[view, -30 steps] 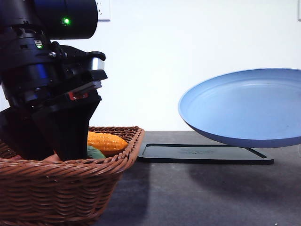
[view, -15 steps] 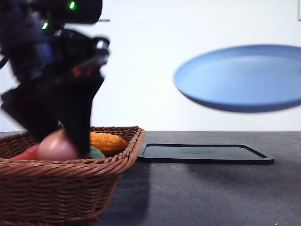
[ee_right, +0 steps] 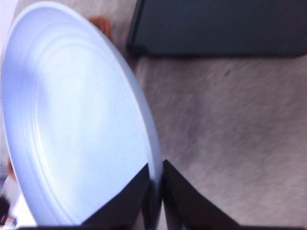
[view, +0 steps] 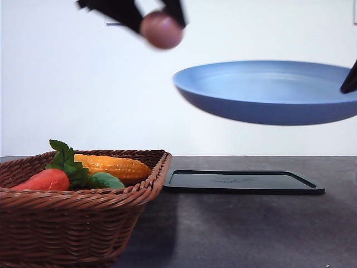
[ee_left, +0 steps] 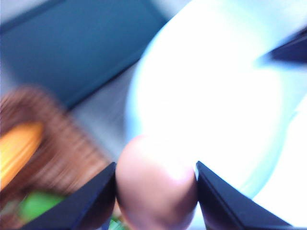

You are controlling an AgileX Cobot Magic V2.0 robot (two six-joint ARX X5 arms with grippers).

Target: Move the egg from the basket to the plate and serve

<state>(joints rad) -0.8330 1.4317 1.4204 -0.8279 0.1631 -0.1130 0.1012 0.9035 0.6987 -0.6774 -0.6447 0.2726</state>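
Egg (view: 162,29) now lifted clear of the basket (view: 83,223), pinched in the left gripper (view: 159,17) high above the basket's right end, just short of the plate (view: 268,92) rim. Plate has shifted toward the basket and sits level in the air, rim clamped by the right gripper (ee_right: 156,191). Transfer looks near: egg must cross over the plate. Basket holds carrot (view: 44,180), corn (view: 114,166), something green (view: 106,181). Plate empty. Black tray (view: 242,182) beside the basket, bare.

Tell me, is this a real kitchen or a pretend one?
Probably pretend: a robot practice table. A wicker basket holds a toy-looking carrot and corn cob on a bare dark tabletop against a plain white wall.
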